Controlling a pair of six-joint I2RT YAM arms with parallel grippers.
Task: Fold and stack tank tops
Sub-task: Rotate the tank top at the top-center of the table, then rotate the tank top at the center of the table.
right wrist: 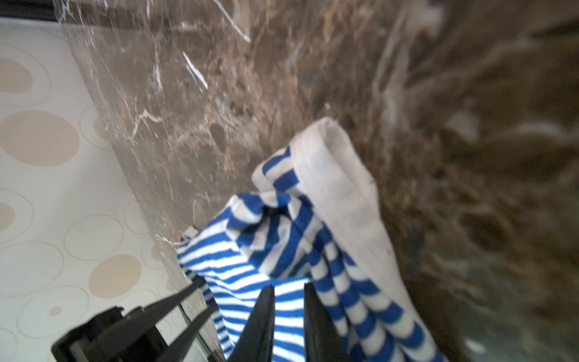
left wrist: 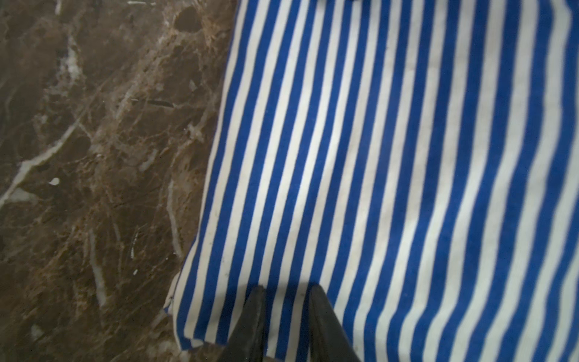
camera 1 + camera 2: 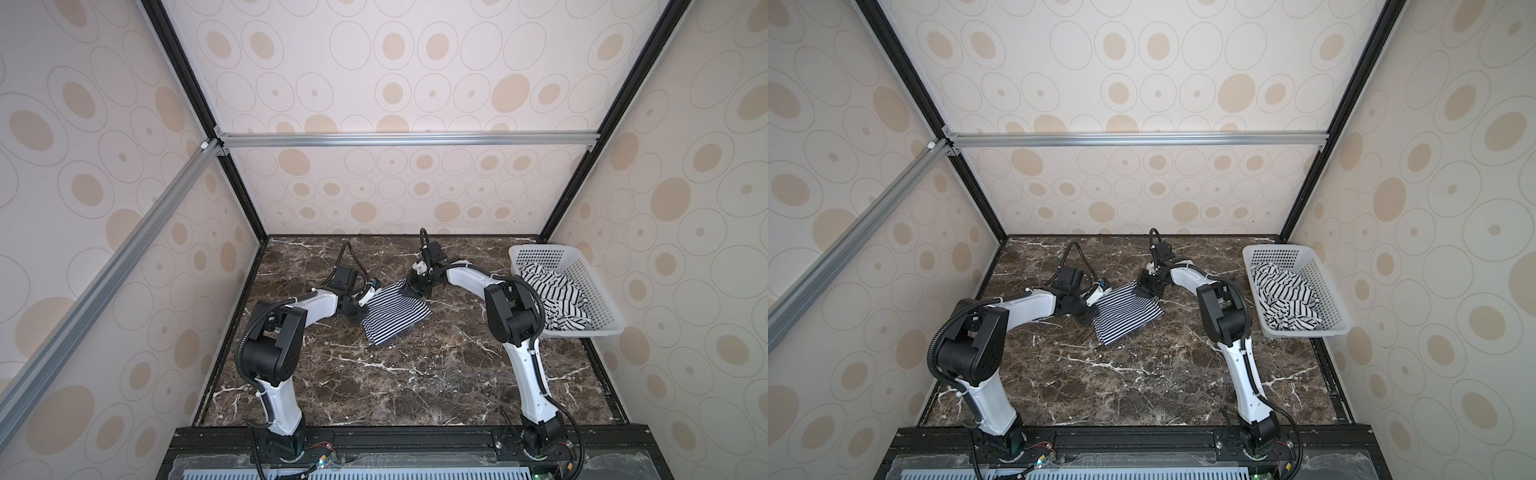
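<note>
The fine navy-and-white striped tank top (image 3: 395,318) (image 3: 1125,318) lies folded in a slanted rectangle mid-table. My left gripper (image 3: 360,311) (image 2: 286,286) rests on its left corner. The jaws stand narrowly apart, with flat cloth (image 2: 391,172) showing between them; a pinch does not show. My right gripper (image 3: 413,291) (image 1: 288,285) is at the far corner, opening slightly on the cloth, which bunches up past its tips with a white-trimmed strap (image 1: 341,188) raised. The white tank top with wide black stripes (image 3: 552,299) (image 3: 1287,297) sits crumpled in the basket.
The white perforated basket (image 3: 582,330) (image 3: 1308,332) stands at the table's right edge, close behind my right arm's elbow. Dark marble table (image 3: 395,386) stretches in front of the folded top. Patterned walls close off the left, back and right.
</note>
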